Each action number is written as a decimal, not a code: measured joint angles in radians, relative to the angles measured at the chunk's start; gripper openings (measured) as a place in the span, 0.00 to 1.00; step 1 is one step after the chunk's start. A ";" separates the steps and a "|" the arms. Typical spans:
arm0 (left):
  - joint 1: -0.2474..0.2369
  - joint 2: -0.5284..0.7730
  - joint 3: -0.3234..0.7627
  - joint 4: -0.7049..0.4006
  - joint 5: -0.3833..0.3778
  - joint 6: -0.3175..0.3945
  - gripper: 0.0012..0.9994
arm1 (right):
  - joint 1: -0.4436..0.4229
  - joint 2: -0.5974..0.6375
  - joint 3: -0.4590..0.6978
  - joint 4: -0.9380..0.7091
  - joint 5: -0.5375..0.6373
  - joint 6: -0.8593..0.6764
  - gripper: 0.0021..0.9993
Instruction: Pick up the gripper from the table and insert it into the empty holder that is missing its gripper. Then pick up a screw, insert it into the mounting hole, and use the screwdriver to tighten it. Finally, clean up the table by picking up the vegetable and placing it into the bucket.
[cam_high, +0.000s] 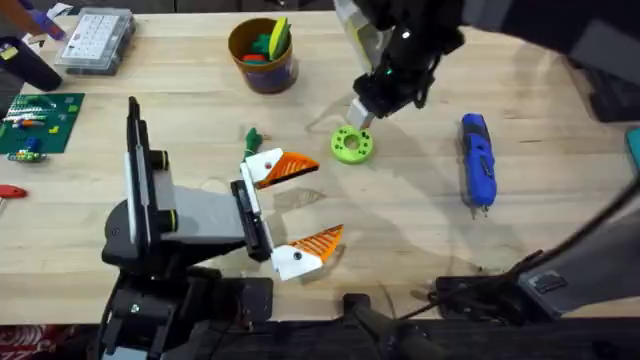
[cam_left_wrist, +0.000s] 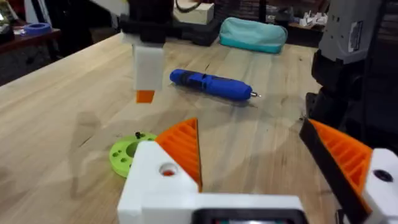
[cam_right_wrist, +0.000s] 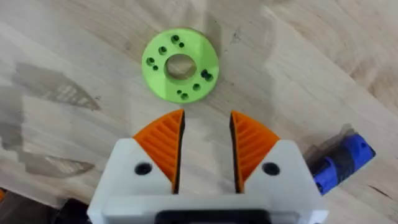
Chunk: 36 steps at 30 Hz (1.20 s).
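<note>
Presently hovering: right gripper (cam_right_wrist: 206, 149) well above the worktop (cam_high: 420, 240), fingers parted by a narrow gap and gripping nothing, with the lime-green ring (cam_right_wrist: 180, 64) lying flat just beyond the fingertips. Left gripper (cam_high: 295, 210) well above the worktop, its fingers near the middle, spread wide and likewise empty.

Outward from there: screwdriver (cam_high: 477, 160) lying flat toward the worktop's right edge, well apart from the ring. Long axis running roughly from far edge to near edge, thin metal bit pointing toward the near edge. Vegetable (cam_high: 252, 136) resting on the wood near the centre, just beyond the left gripper's upper finger. Bucket (cam_high: 262, 55) standing upright near the far edge, already holding some coloured pieces.

Likely risks, judged from this: mistaking the ring for the vegetable, given the similar green and the right gripper's position over it; brushing the vegetable aside with the wide-spread left fingers so close by; rolling the round-bodied screwdriver off line if pinched across a sloping part of the barrel.
</note>
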 joint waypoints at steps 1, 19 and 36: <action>0.000 0.000 0.000 0.000 0.000 0.000 0.99 | 0.000 -0.012 0.000 -0.005 0.000 0.000 0.43; 0.000 0.000 0.000 0.000 0.000 0.000 0.99 | 0.000 -0.017 -0.102 0.112 0.000 0.042 0.43; 0.000 0.000 0.000 0.000 0.000 0.000 0.99 | -0.018 0.065 -0.103 0.169 0.000 0.097 0.43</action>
